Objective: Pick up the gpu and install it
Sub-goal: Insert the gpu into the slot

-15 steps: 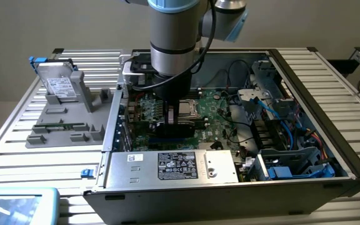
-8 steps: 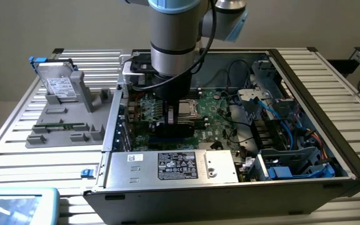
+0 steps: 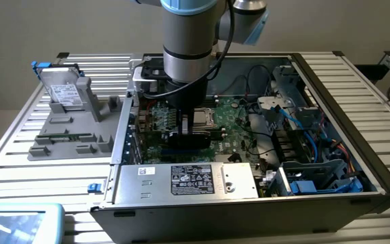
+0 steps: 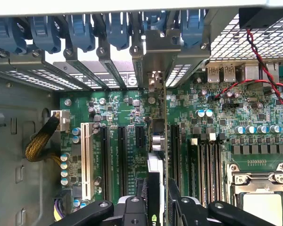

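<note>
My gripper (image 3: 191, 133) reaches down into the open computer case (image 3: 330, 91), over the green motherboard (image 3: 232, 127). It is shut on the gpu (image 3: 189, 138), a thin black card held upright on its edge. In the wrist view the gpu (image 4: 155, 174) runs edge-on between my two black fingers (image 4: 132, 209), with my gripper (image 4: 156, 200) closed around it. The card stands over the motherboard (image 4: 212, 122), between the black expansion slots (image 4: 122, 160) and the memory slots (image 4: 203, 160). Its metal bracket end (image 4: 155, 52) sits at the rear slot openings beneath the blue clips (image 4: 115, 28).
A grey parts holder (image 3: 73, 127) beside the case at the exterior view's left carries a silver hard drive (image 3: 66, 94) and a green memory stick (image 3: 63, 136). The power supply (image 3: 188, 180) fills the case's near corner. Blue cables and a drive cage (image 3: 317, 173) crowd the exterior view's right.
</note>
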Robot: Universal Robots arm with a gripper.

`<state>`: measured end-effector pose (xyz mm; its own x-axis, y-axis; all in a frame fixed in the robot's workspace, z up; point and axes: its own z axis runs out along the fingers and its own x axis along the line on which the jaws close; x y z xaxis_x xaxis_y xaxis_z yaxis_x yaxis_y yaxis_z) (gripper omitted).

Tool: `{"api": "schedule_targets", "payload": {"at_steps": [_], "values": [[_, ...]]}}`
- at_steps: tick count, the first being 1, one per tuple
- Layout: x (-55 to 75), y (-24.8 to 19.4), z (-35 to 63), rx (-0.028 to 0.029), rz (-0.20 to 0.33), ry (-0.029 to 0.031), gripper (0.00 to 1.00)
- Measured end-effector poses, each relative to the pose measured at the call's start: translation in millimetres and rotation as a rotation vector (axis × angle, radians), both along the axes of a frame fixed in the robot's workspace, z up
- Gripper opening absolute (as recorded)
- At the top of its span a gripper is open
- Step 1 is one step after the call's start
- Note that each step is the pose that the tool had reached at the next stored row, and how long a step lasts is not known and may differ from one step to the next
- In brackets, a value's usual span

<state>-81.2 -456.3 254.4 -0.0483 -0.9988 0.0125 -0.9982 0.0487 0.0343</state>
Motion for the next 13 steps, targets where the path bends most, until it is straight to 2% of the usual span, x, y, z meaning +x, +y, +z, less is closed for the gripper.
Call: {"api": "schedule_targets", "payload": {"at_steps": [13], "values": [[-0.1, 0.2, -2.5, 0.0001, 0.0, -0.0015, 0.28]]}}
